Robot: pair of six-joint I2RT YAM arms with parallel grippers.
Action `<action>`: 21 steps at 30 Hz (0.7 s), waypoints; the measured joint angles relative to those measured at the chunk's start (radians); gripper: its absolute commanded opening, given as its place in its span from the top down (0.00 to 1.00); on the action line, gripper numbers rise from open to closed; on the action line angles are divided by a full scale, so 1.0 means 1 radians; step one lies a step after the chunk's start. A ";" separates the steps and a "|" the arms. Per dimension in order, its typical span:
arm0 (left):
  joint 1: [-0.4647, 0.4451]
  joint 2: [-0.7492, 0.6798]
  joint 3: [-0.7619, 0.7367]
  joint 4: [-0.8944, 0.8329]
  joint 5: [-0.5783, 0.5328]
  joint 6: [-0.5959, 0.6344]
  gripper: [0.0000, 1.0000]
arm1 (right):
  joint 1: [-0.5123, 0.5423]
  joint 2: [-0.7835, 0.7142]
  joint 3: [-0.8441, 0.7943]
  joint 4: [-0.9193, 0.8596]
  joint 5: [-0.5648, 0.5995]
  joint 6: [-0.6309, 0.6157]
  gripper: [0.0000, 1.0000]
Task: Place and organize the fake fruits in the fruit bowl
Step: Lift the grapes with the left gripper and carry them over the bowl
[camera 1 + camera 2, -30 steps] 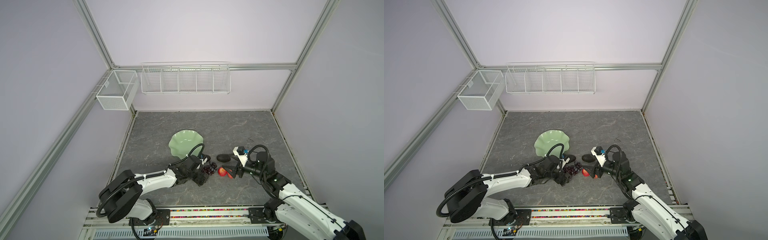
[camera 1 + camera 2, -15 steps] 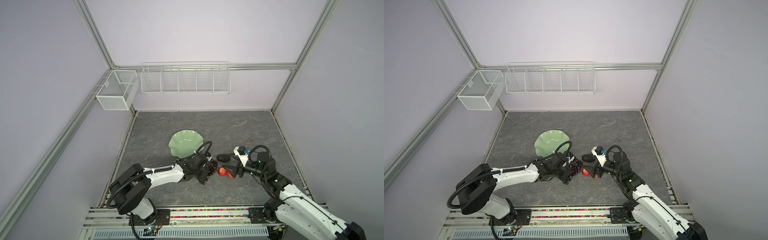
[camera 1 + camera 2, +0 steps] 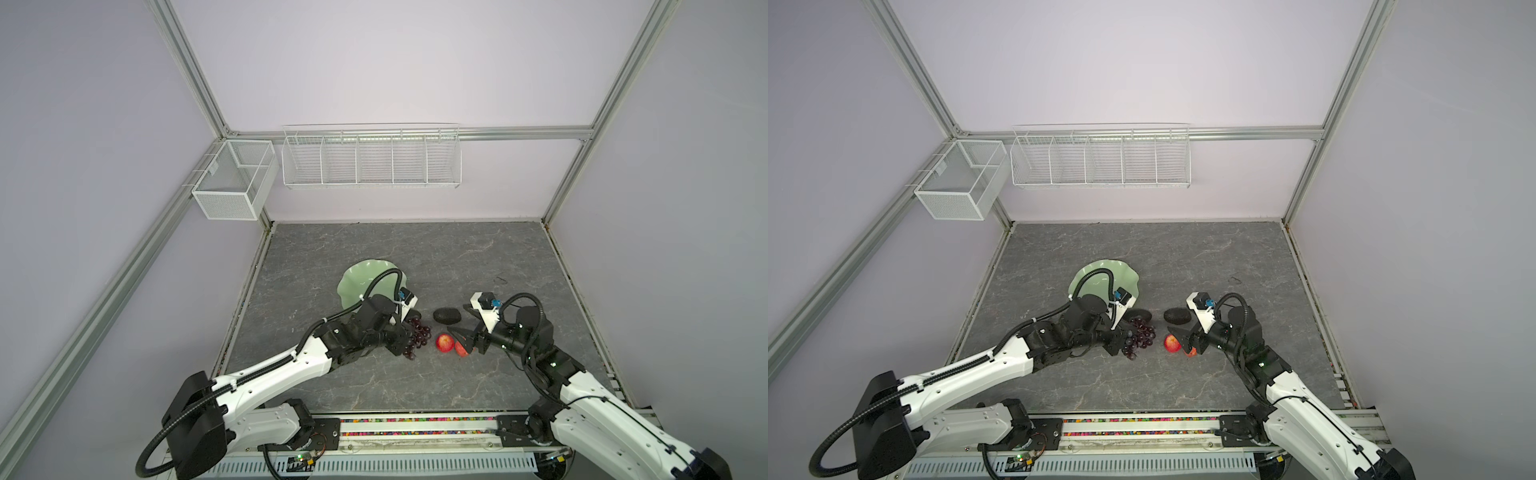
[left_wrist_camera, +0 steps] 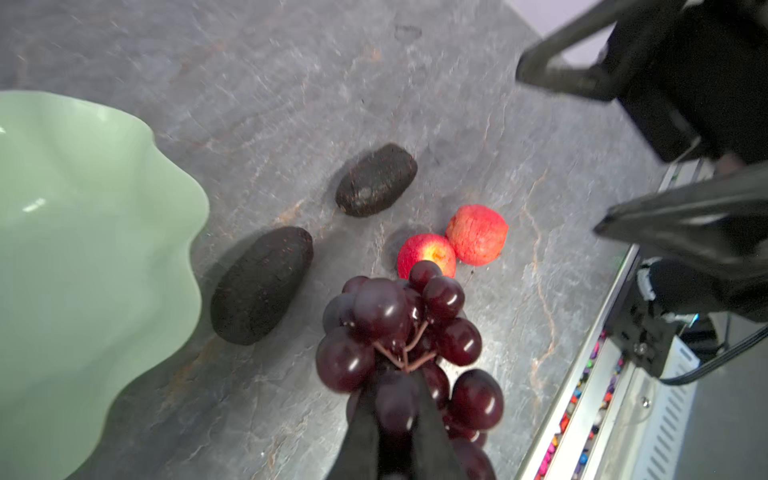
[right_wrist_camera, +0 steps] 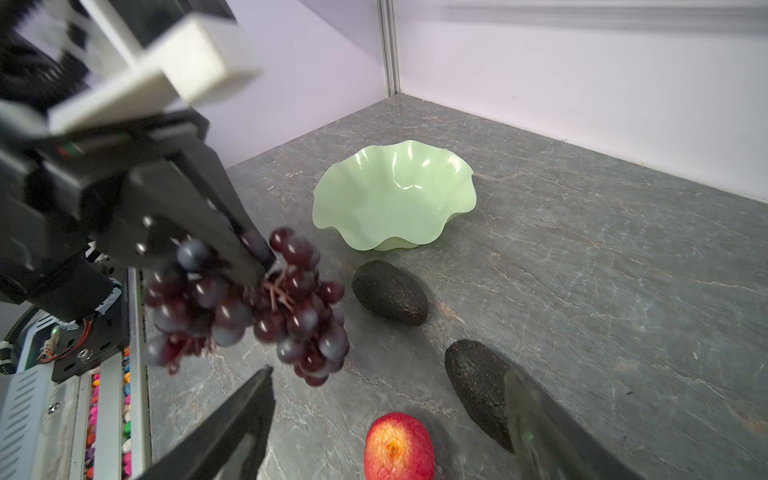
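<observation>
1. The left hand (image 4: 397,399) is pinched shut on the grape bunch (image 4: 399,324) near its stem; the bunch is clear of the table (image 3: 415,257).
2. The right hand (image 5: 388,372) is spread wide and holds nothing; one apple (image 5: 399,446) lies on the table below its fingers.
3. The bowl (image 5: 395,199) sits empty on the table beyond the fruit, apart from the bunch; the near avocado (image 5: 390,293) lies between bunch and bowl, just beside the bowl's base.
4. The far avocado (image 5: 478,382) lies by the right hand, one finger overlapping its end in the right wrist view.
5. The second apple (image 4: 477,235) touches the first in the left wrist view; the right wrist view leaves it out.
6. In a top view the left arm's wrist covers the near avocado and part of the bowl; in a top view a dark sliver of it (image 3: 1140,312) shows.
7. Two wire baskets (image 3: 372,160) hang on the walls, well apart from the fruit.
</observation>
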 measured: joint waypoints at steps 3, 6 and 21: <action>0.080 -0.045 0.040 -0.011 -0.014 0.000 0.98 | 0.000 0.005 -0.003 0.008 0.003 0.004 0.12; 0.163 -0.050 0.094 -0.017 -0.032 -0.001 1.00 | 0.000 0.014 -0.003 0.023 0.003 0.008 0.12; 0.384 0.301 0.222 0.034 -0.140 0.016 0.99 | 0.000 0.020 -0.003 0.031 0.003 0.008 0.12</action>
